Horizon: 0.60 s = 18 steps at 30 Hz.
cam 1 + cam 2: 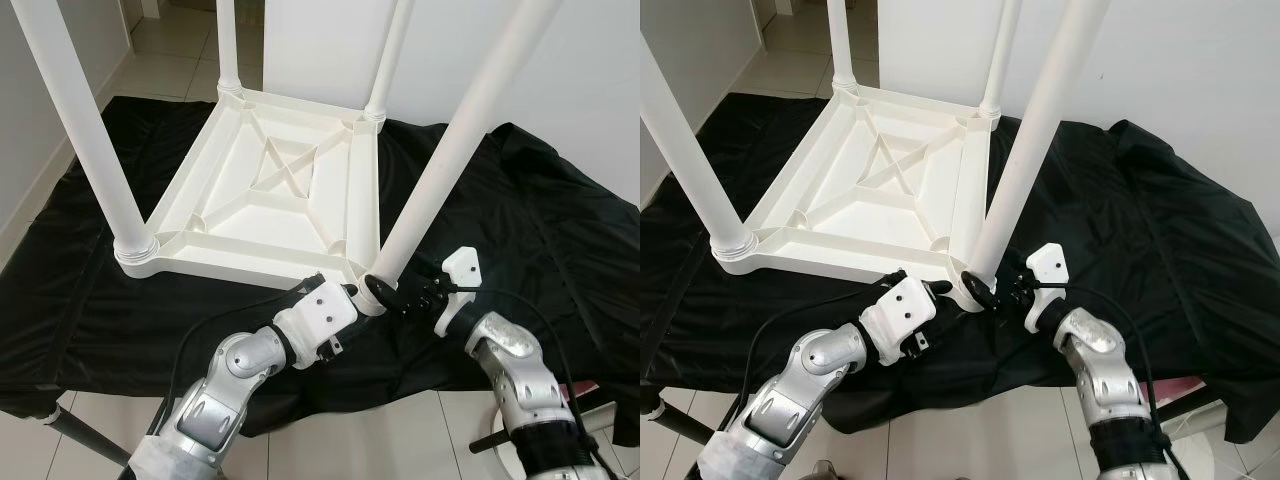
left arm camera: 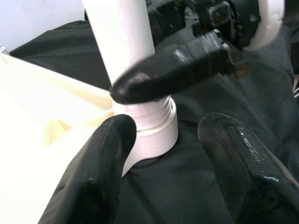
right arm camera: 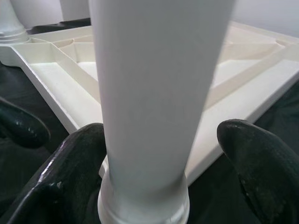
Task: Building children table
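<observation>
Both tools at the near leg's base — left tool (image 1: 352, 292) spread, right tool (image 1: 385, 295) spread around leg (image 1: 440, 170); upturned tabletop (image 1: 262, 190) on black sheet (image 1: 560, 230). Leg-seating step; next we twist it home.

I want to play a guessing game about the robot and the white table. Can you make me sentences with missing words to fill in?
1. The white table lies upside down on a ____ cloth.
2. ____ white legs stand up from the table.
3. Both grippers reach for the base of the nearest leg, at the table's ____ corner.
4. The right gripper has a finger on each side of that leg, so it is ____.

Missing words: black; four; near; open
</observation>
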Tool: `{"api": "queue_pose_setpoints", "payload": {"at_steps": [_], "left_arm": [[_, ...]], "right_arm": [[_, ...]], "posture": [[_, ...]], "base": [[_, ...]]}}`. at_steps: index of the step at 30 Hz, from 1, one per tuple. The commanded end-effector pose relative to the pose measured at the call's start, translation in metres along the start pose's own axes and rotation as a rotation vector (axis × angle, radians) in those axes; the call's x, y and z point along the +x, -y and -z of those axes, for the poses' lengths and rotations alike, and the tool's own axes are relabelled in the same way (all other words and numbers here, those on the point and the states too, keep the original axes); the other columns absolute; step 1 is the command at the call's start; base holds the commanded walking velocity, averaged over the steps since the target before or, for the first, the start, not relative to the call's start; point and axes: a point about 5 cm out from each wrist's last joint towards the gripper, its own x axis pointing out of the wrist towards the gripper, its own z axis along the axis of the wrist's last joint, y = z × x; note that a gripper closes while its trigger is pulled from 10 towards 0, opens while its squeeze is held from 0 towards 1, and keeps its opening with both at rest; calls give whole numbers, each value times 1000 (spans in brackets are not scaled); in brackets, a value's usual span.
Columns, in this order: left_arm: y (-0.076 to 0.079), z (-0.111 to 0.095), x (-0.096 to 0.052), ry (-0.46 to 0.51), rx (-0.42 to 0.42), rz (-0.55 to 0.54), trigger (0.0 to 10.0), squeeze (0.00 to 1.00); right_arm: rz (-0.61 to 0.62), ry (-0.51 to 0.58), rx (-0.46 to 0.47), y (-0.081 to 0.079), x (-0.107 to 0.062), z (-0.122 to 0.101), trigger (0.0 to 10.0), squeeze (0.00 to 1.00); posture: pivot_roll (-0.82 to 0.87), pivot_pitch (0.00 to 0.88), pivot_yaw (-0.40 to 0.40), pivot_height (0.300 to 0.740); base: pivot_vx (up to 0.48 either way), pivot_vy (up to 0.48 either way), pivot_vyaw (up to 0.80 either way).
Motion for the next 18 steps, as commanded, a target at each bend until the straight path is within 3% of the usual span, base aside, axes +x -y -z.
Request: {"api": "queue_pose_setpoints", "payload": {"at_steps": [1, 7, 8, 9, 10, 18], "left_arm": [[1, 1, 0, -5, -5, 19, 10000, 0], [-1, 2, -4, -14, -3, 35, 10000, 0], [-3, 3, -7, -21, 1, 44, 10000, 0], [-3, 3, -7, -21, 1, 44, 10000, 0], [-5, 4, -9, -31, 12, 53, 10000, 0], [-10, 5, -9, -43, 40, 73, 10000, 0]], "right_arm": [[-30, -16, 1, 0, 2, 5, 10000, 0], [-51, -34, -15, 2, 11, 8, 10000, 0], [-55, -40, -19, 4, 14, 10, 1451, 0], [-55, -40, -19, 4, 14, 10, 1451, 0], [-56, -45, -20, 6, 15, 12, 0, 0], [-59, -55, -20, 8, 12, 16, 0, 0]], "posture": [[40, 52, -105, 740], [50, 55, -107, 740], [60, 56, -113, 740], [60, 56, -113, 740], [63, 60, -116, 740], [50, 67, -112, 740]], "base": [[0, 0, 0], [0, 0, 0], [0, 0, 0], [0, 0, 0], [0, 0, 0], [0, 0, 0]]}}
